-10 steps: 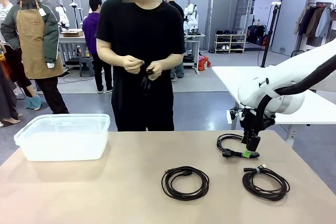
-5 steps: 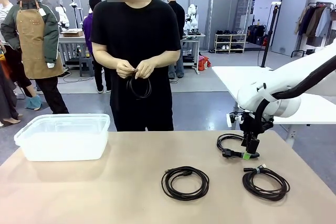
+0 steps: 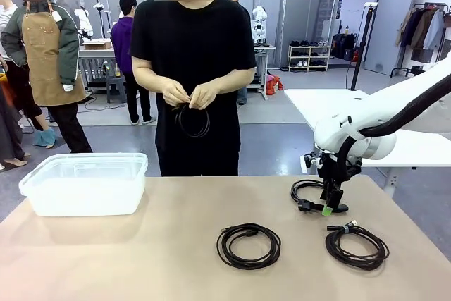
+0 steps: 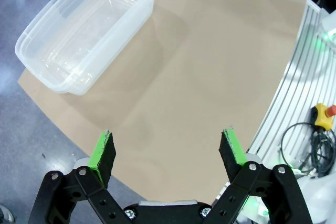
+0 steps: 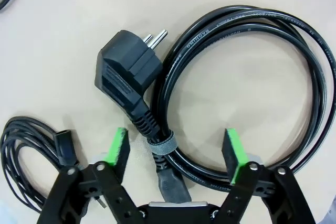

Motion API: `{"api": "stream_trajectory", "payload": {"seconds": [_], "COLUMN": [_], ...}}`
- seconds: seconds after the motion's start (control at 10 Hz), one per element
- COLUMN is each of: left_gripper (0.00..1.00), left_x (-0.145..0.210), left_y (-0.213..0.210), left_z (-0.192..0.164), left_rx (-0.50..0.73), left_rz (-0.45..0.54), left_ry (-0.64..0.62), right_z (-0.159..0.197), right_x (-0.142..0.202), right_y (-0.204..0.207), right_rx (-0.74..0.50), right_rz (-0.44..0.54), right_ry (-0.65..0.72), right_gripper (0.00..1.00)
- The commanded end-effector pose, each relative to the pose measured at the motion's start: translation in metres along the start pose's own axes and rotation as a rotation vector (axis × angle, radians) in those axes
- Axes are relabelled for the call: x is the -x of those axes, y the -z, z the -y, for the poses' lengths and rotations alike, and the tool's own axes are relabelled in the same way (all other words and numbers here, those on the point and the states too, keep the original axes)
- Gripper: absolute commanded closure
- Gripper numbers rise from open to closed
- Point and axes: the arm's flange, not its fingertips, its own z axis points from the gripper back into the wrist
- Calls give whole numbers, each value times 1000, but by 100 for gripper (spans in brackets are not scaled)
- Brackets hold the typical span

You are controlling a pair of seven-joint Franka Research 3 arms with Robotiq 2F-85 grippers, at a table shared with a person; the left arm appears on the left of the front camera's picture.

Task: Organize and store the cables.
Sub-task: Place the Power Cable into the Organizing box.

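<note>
Right jaws apart, straddling strapped section of coiled cable (image 5: 236, 20), below plug (image 5: 123, 74).

Front camera, on the robot's side, looks across the tan table (image 3: 141, 259) at a clear plastic tub (image 3: 84, 195) and a coiled black plugged cable (image 3: 304, 206). Left wrist camera looks down from high on that tub; right wrist camera sits close above that cable.

We log: tub (image 3: 84, 185) on the left of the desk (image 3: 162, 259); centre cable (image 3: 248, 245) at front middle; right cable (image 3: 356, 247) to its right; plugged cable (image 3: 304, 192) behind that one, between the fingers of the right tool (image 3: 328, 208); person (image 3: 194, 54) behind the desk holding a fourth coil (image 3: 192, 119).
</note>
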Motion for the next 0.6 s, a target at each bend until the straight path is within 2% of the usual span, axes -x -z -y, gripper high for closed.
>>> {"api": "stream_trajectory", "payload": {"seconds": [0.0,0.1,0.4,0.5], "left_gripper": [0,0,0,0], "left_x": [0,0,0,0], "left_y": [-2,-2,-2,-2], "left_z": [-1,-1,-1,-1], "left_rx": [5,5,5,5], "left_rz": [6,6,6,6], "left_ry": [13,13,13,13], "right_z": [4,4,3,1], "right_x": [-4,-5,-8,-10], "right_y": [-1,-2,-6,-13], "right_rx": [-12,-16,-25,-23], "right_rz": [-18,-20,-38,-48], "right_ry": [21,18,21,36], "right_gripper": [92,100,98,100]}}
